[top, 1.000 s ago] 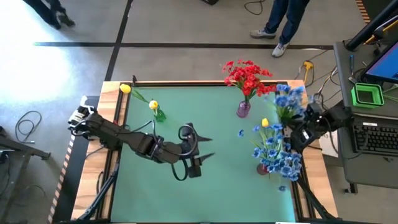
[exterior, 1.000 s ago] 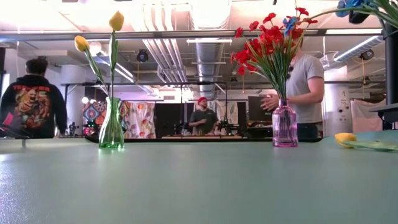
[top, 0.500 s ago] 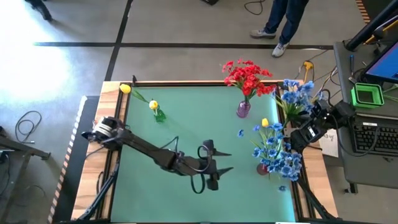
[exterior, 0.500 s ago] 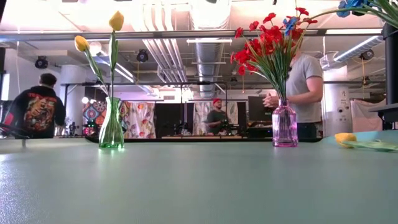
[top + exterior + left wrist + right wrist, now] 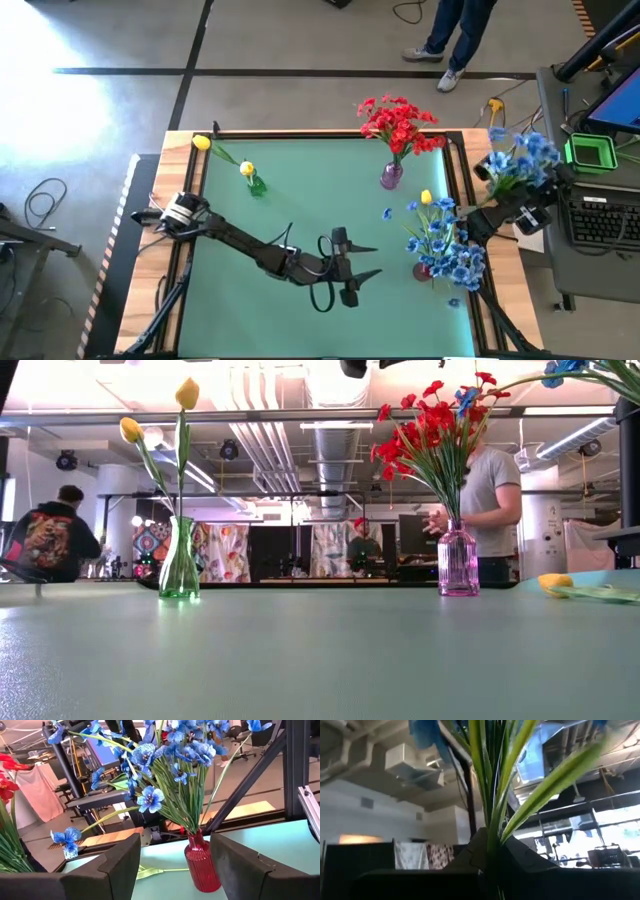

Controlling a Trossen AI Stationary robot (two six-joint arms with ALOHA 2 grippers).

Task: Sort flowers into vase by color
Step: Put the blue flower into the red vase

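A: Right end effector (image 5: 497, 207) sits clamped tight on a blue flower bunch (image 5: 518, 160), off the counter's (image 5: 300, 215) right edge!

B: And the left end effector (image 5: 362, 270), fingers spread and empty, hovers mid-counter, facing the red vase (image 5: 202, 863) of blue flowers.

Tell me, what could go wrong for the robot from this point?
1. The right end effector is shut on a blue bunch held out past the table's right edge; if the grip slips, the stems would likely fall off the table.
2. The red vase already looks packed with blue flowers, so adding the bunch might tip it.
3. The open left end effector faces that vase and could get in the way.
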